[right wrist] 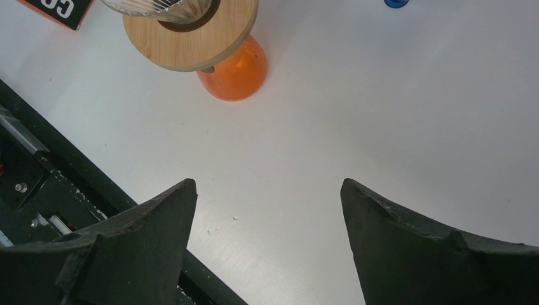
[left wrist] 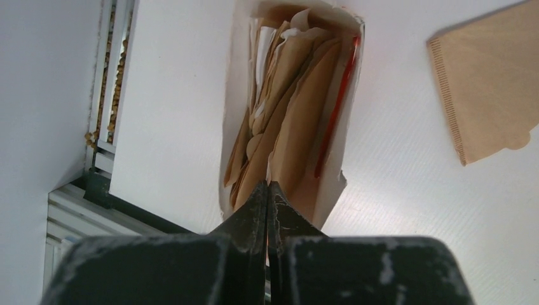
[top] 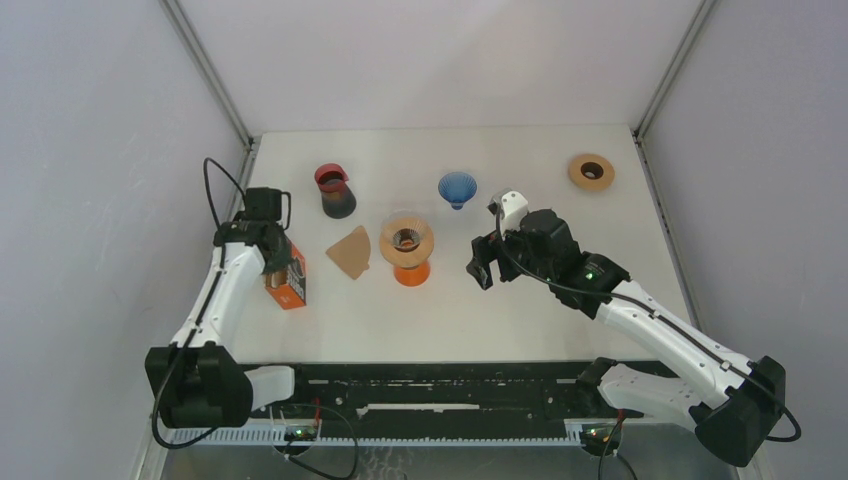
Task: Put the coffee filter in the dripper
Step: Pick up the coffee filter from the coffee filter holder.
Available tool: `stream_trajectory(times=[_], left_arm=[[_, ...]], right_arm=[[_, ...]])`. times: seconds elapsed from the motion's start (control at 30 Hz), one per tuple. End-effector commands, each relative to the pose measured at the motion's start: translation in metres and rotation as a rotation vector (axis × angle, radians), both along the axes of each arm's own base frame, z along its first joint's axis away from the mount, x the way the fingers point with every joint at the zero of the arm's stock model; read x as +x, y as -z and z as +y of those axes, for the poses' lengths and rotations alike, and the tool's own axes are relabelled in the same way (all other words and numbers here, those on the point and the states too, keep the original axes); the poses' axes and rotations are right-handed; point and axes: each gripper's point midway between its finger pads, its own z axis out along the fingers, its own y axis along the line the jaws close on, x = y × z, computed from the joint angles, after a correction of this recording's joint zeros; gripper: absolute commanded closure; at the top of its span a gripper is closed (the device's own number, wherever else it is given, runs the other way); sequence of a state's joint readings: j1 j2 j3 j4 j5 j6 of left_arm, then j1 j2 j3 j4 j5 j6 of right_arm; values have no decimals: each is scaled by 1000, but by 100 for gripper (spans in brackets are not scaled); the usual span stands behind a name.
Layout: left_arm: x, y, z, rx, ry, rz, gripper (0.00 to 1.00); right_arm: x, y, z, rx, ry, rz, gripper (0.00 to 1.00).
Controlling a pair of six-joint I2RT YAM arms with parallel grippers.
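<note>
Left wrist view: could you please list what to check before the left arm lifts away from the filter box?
Left gripper shut at the orange cardboard box's mouth: ok.
One of the box's brown paper filters pinched in its jaws: cannot tell.
Glass dripper with wooden collar upright on orange stand: ok.
Right gripper open, empty: ok.
Loose brown filter flat on white table, clear of grippers: ok.

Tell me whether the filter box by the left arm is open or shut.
Open. The left wrist view looks straight into the filter box through its torn top, with brown paper filters standing inside.
</note>
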State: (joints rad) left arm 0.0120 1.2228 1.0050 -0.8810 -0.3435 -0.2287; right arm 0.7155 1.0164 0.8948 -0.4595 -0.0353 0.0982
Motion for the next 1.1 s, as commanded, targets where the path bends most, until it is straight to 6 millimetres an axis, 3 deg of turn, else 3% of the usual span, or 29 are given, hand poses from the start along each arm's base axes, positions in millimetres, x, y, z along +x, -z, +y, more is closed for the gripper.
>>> stream_trajectory(times=[0.0,0.6,1.07], left_arm=[[5,-29,7,38,-32,-87,100],[12,-68,1,-7,-49,-278,100],[-5,-123,17,-12,-182,-574,100]], right_arm=[[3,-16,5,36,-12,-62,8],[2,-18,5,34,-14,-65,8],[0,-24,5,42,-16,-75,8]])
